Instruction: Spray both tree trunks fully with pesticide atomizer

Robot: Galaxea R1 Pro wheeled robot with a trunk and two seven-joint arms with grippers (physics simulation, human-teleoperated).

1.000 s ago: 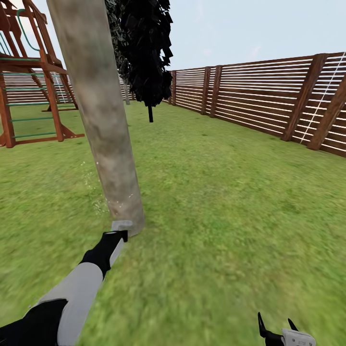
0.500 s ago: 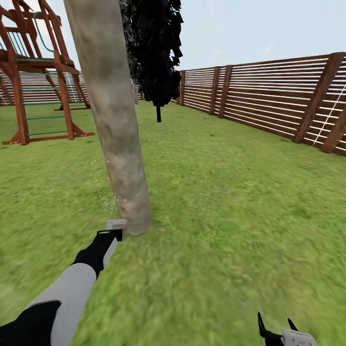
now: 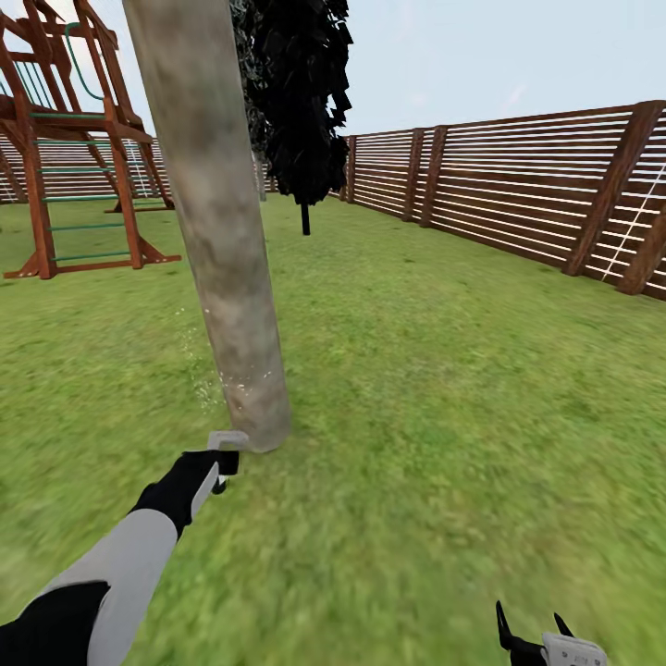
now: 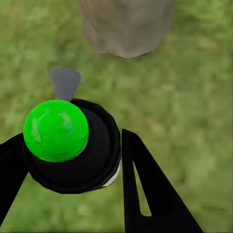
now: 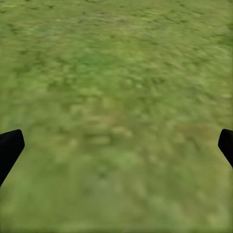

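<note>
Head view: a green grass lawn (image 3: pixel 444 388) stretches out under a pale sky, ringed by a brown horizontal-slat wooden fence (image 3: pixel 518 208). A thick, straight tree trunk of mottled grey-tan bark (image 3: pixel 217 222) rises just ahead of the left gripper (image 3: pixel 220 460), leaning slightly. Fine pale yellowish-white specks of pesticide (image 3: pixel 215 384) dot the lower trunk and the air just beside it, near the grass. Beyond the trunk stands a dark columnar tree on a thin black stem (image 3: pixel 301 102), and off to one side a reddish-brown wooden play frame with green rungs (image 3: pixel 69 157).

The left arm, black and grey, reaches forward and low. Its fingers are clamped around the pesticide atomizer, a black round-bodied sprayer with a bright green ball-shaped cap (image 4: pixel 57 130) and a grey nozzle. The nozzle sticks out past the fingertips toward the base of the trunk, close to it but not touching. In the left wrist view one black finger (image 4: pixel 145 194) lies against the atomizer's side, and bare grass separates the nozzle from the trunk base.

The right gripper (image 3: pixel 536 631) hangs low, well apart from the trunk. In the right wrist view its fingertips (image 5: pixel 9 148) are spread wide with blurred grass between them and nothing in their grasp.
</note>
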